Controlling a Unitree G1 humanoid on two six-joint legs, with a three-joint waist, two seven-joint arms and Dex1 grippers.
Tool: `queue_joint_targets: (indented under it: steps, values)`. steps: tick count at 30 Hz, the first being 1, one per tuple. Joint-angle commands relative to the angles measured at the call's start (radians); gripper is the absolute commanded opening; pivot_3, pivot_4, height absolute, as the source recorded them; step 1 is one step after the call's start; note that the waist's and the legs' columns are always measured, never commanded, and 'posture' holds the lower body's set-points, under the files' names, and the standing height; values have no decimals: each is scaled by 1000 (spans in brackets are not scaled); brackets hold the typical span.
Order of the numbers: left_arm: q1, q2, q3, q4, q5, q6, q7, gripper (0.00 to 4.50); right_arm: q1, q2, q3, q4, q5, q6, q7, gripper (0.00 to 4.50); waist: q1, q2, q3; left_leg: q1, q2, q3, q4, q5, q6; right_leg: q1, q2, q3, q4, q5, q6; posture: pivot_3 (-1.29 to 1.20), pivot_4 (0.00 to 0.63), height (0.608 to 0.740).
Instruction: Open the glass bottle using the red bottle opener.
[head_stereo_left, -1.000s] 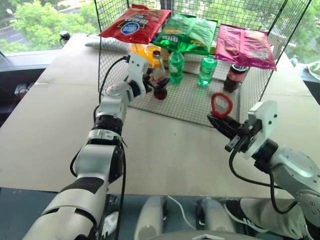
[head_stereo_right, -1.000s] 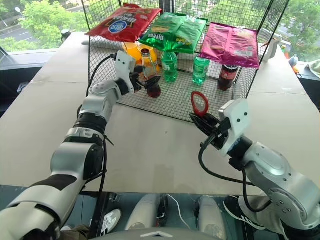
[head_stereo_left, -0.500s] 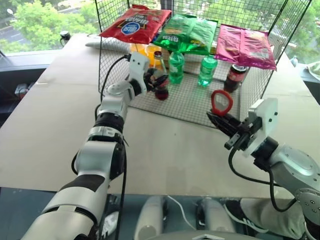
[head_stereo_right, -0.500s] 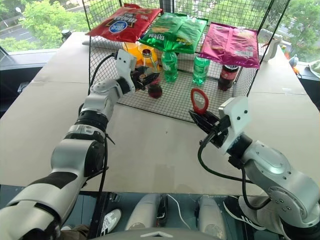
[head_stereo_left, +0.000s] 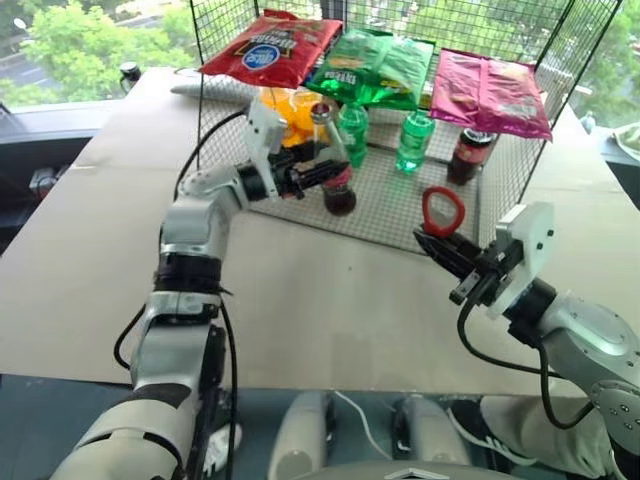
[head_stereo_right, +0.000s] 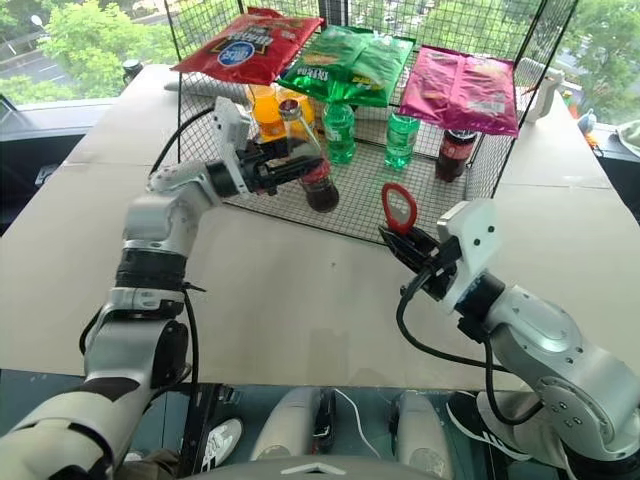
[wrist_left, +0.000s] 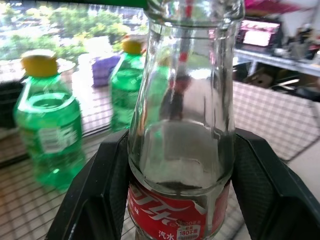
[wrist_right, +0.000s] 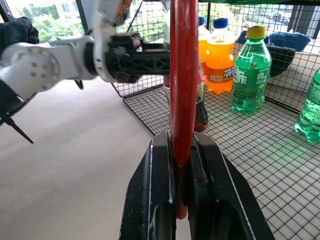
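Red and flat, the opener (head_stereo_right: 400, 208) stands upright in the right gripper (head_stereo_right: 402, 242), whose jaws are clamped on its short handle, ring head up. It sits nearest, out over the bare brown tabletop (head_stereo_right: 300, 310) in front of the wire rack (head_stereo_right: 360, 215), with open room all round it; in the right wrist view the opener hides the bottle's neck. Just past the rack's front edge, the left gripper (head_stereo_right: 290, 168) has its black jaws clamped on the bottle (head_stereo_right: 310, 160) around its label, and the bottle leans, base toward the opener. The bottle is clear glass, long-necked, with dark liquid low down; whether its base touches the mesh floor is hard to tell. In the left wrist view its top is cut off. Deeper in the rack stand two green bottles (head_stereo_right: 339, 132), orange bottles (head_stereo_right: 265, 110) and a squat dark bottle (head_stereo_right: 452, 152). Glossy snack bags (head_stereo_right: 355, 62) lie on the rack's top.
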Motion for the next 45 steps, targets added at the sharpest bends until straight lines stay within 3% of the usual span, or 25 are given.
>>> queue_joint_targets:
  steps: [1,4,10,17,22,30,37,41,45]
  values:
    - [90,39,-39,-276,-106,127,-62,2268,-9,-1,-15,-1,-17,-30,21,0,-1,0,0,0,0,1,0,0,0,0,0,1,0,0,0,0,150,740]
    - [197,53,-86,-396,-95,134,-55,2268,-10,3,-4,14,-41,-34,31,0,0,1,0,2,0,1,0,0,0,0,0,1,1,0,-1,0,150,740]
    - [269,55,-153,-422,-47,62,-67,2268,-1,8,17,30,-98,-46,49,0,1,1,0,3,0,0,1,0,0,0,0,1,4,-3,-4,0,150,740]
    - [328,21,-193,-244,24,-164,-138,2268,-34,-27,80,45,-281,-80,64,0,1,1,-1,3,0,1,1,0,0,0,-1,1,4,-3,-5,0,150,740]
    - [337,14,-199,-170,45,-291,-171,2268,-89,-99,206,94,-517,-131,80,0,0,5,-3,5,0,1,1,0,0,0,-1,1,4,-3,-4,0,150,740]
    - [335,18,-196,-179,27,-301,-171,2268,-233,-135,371,200,-833,-208,111,0,1,6,-4,5,0,2,1,0,0,0,-1,1,4,-3,-4,0,150,740]
    - [322,21,-180,-185,-5,-260,-173,2268,-247,-117,415,237,-965,-281,168,0,1,6,-4,5,0,2,1,0,0,0,-1,1,4,-3,-4,0,150,740]
    - [317,23,-175,-193,-17,-242,-176,4240,-239,-78,404,239,-984,-285,186,0,0,6,-3,4,0,2,1,0,0,0,-1,1,5,-3,-4,0,150,740]
    - [315,25,-170,-213,-26,-232,-176,4381,-239,-57,395,244,-1002,-288,208,0,0,6,-3,3,0,2,1,0,0,0,-1,1,4,-3,-4,0,150,740]
